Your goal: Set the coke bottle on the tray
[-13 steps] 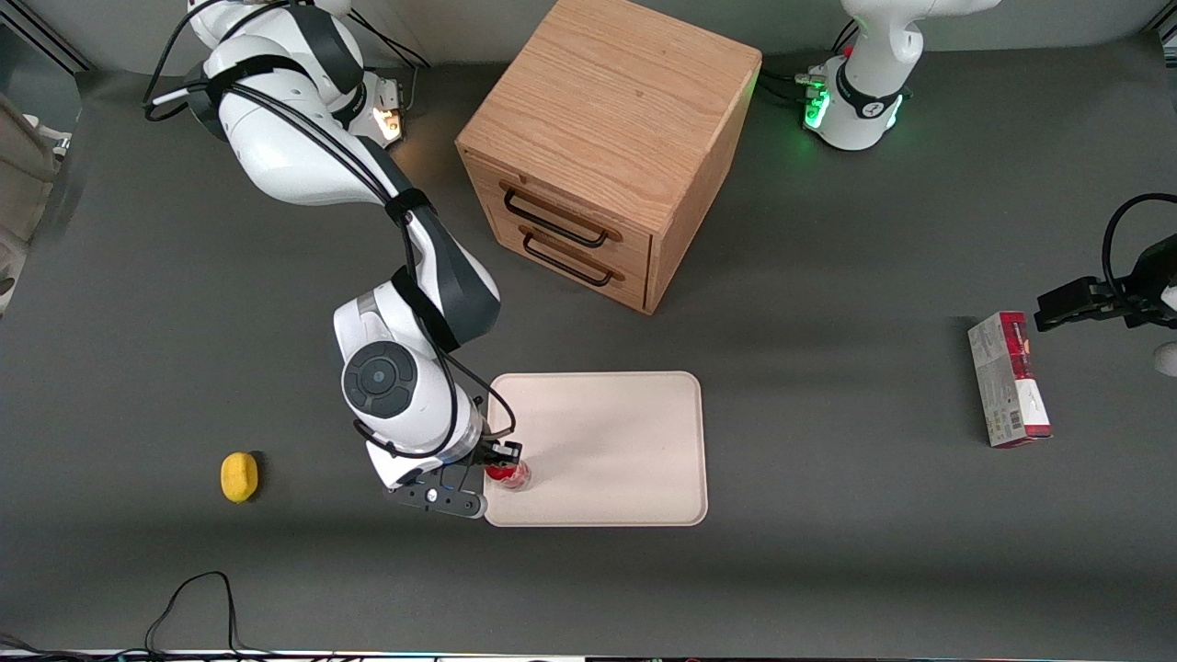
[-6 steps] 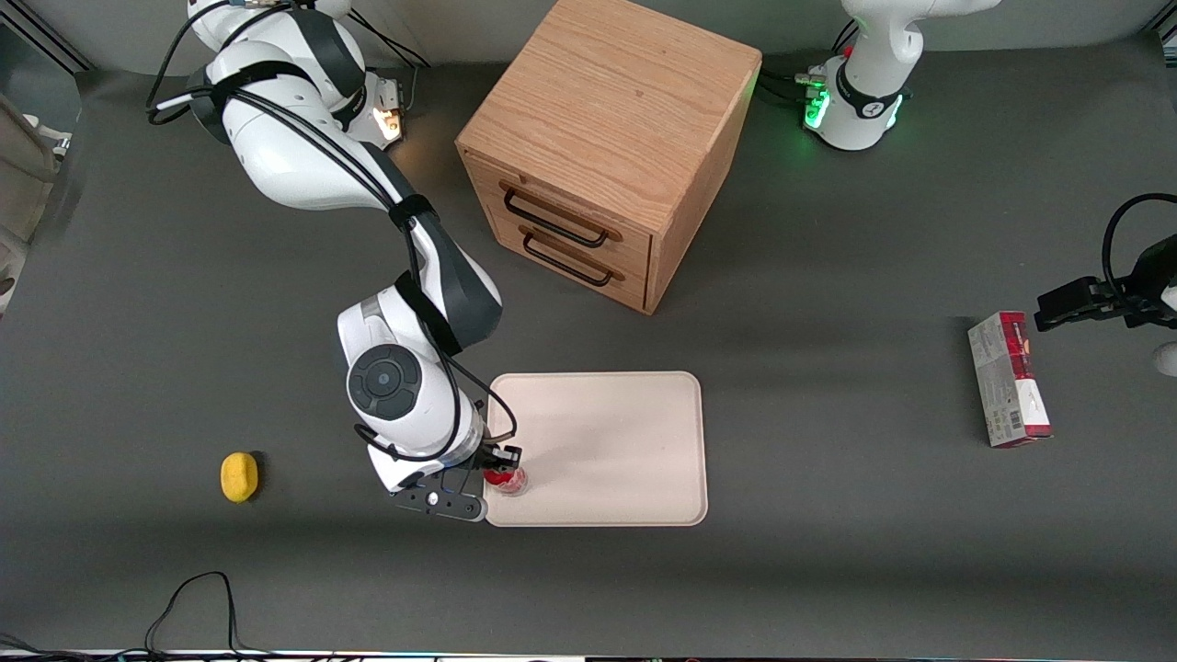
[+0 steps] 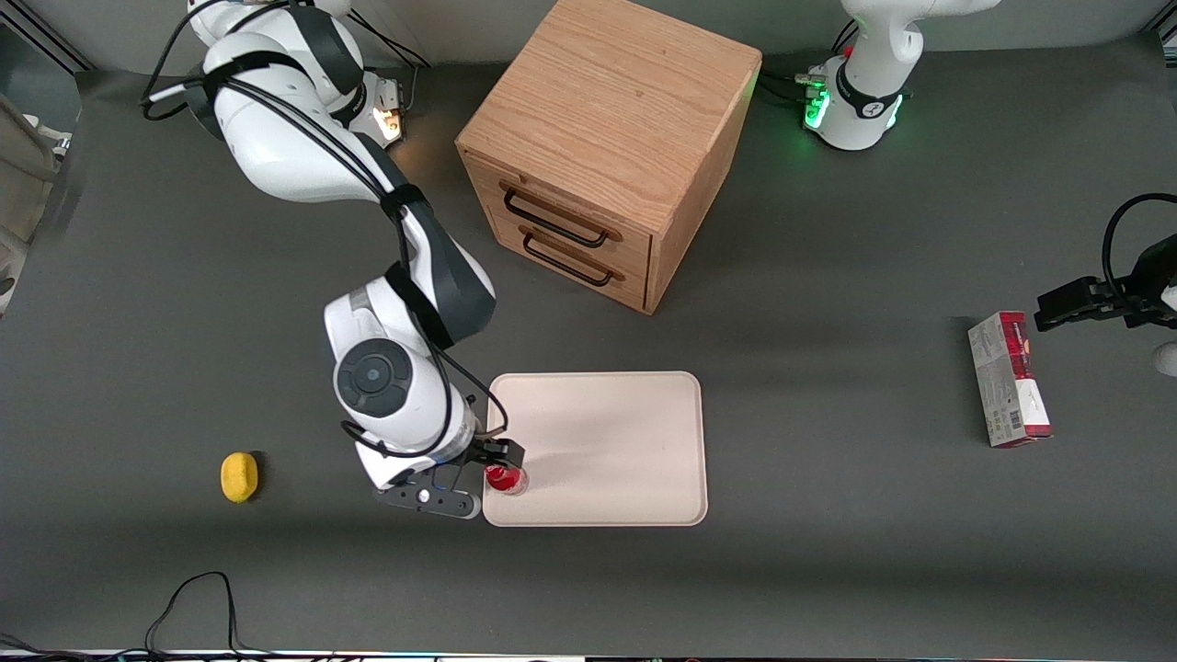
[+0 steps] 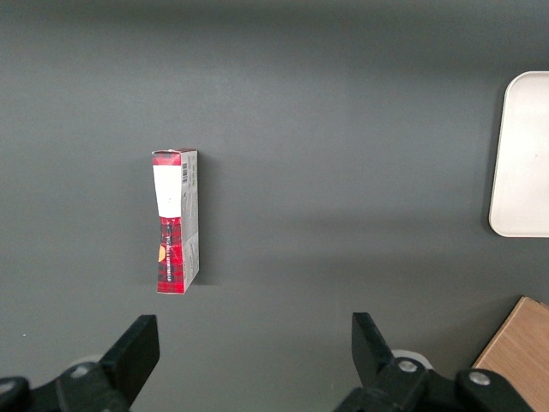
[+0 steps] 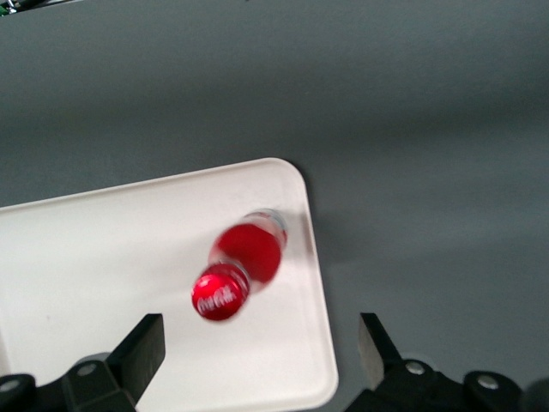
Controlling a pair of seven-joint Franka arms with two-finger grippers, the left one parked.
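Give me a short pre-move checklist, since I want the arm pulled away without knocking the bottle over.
1. Coke bottle on tray: ok, near a corner.
2. Bottle upright: ok, cap faces the wrist camera.
3. Gripper released: ok, fingers spread wide, clear of the bottle.
4. Margin from tray rim: not ok, bottle is close to the edge.
5. Retreat path: ok, lemon and drawer cabinet lie well off.

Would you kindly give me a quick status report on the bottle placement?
Hand open, above the coke bottle, clear of it. Bottle upright on the tray, near a corner. Nothing in the way.
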